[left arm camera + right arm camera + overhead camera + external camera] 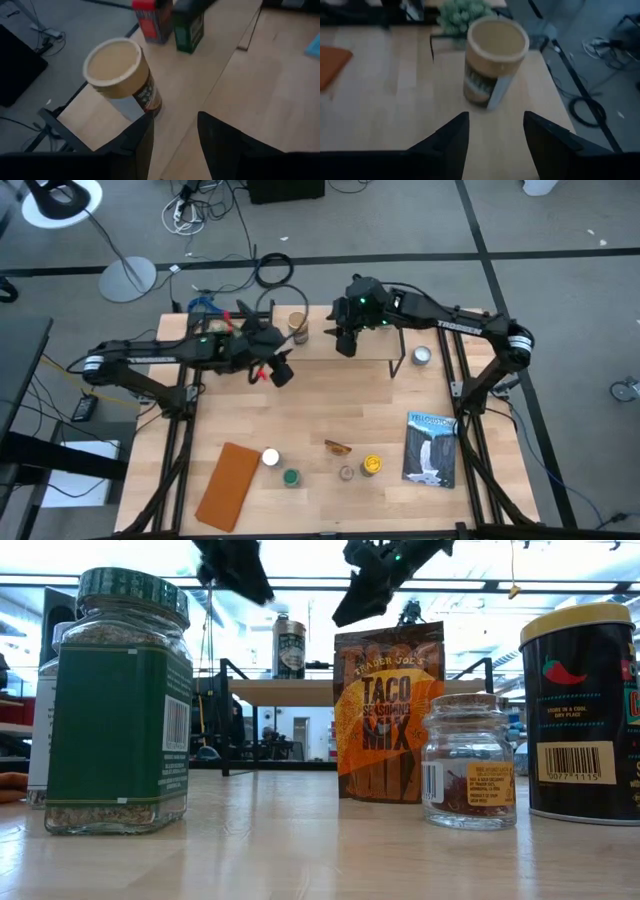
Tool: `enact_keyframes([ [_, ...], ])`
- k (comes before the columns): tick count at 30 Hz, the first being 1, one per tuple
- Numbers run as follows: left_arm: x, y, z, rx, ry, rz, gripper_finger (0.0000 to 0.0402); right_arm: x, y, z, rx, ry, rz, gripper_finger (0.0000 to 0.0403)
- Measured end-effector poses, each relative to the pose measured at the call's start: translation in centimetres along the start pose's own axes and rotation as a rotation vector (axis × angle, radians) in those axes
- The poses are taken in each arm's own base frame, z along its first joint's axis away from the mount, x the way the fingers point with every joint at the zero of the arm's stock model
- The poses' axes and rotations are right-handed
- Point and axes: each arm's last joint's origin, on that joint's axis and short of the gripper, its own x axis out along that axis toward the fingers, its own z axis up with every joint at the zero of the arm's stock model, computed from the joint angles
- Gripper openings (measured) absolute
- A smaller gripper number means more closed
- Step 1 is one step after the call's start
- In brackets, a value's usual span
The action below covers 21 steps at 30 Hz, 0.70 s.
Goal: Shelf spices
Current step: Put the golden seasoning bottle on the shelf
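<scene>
From my remote seat: the left end effector (281, 372) hangs over the desk (330, 410) just left of the shelf (345, 343), fingers (135, 145) parted, nothing between them. The right end effector (345, 343) sits above the shelf's middle, also spread and empty. A tan-lidded jar (298, 326) stands on the shelf's left end. Red tin (152, 20) and a dark green box (188, 31) show farther along in the left wrist view. Still down on the near desk: white-lidded jar (270, 458), green-lidded jar (291, 477), taco seasoning packet (385, 712), small glass jar (468, 760), yellow-lidded can (371, 466). Blue-and-white book (431, 447) lies near right.
</scene>
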Motion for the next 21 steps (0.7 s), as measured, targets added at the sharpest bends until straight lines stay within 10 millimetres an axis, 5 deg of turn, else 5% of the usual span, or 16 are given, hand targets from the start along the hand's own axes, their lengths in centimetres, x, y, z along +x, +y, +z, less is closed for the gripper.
enact_keyframes([
  [5, -2.7, -0.6, -1.4, -0.029, -0.055, -0.041, 0.0156, -1.7, 2.1, -0.3, 0.021, 0.092, -0.014, 0.0169],
  [12, -2.1, -1.2, -6.4, -0.065, -0.088, -0.086, 0.0093, -1.1, 6.4, -1.8, 0.036, 0.237, -0.019, 0.0099],
  [17, -1.9, -0.1, -9.0, -0.091, -0.146, -0.151, 0.0012, -0.4, 9.9, -3.5, 0.028, 0.282, -0.065, 0.0017],
  [21, -2.8, 1.6, -10.2, -0.082, -0.158, -0.191, 0.0005, 0.0, 12.0, -4.1, 0.082, 0.228, -0.129, 0.0013],
])
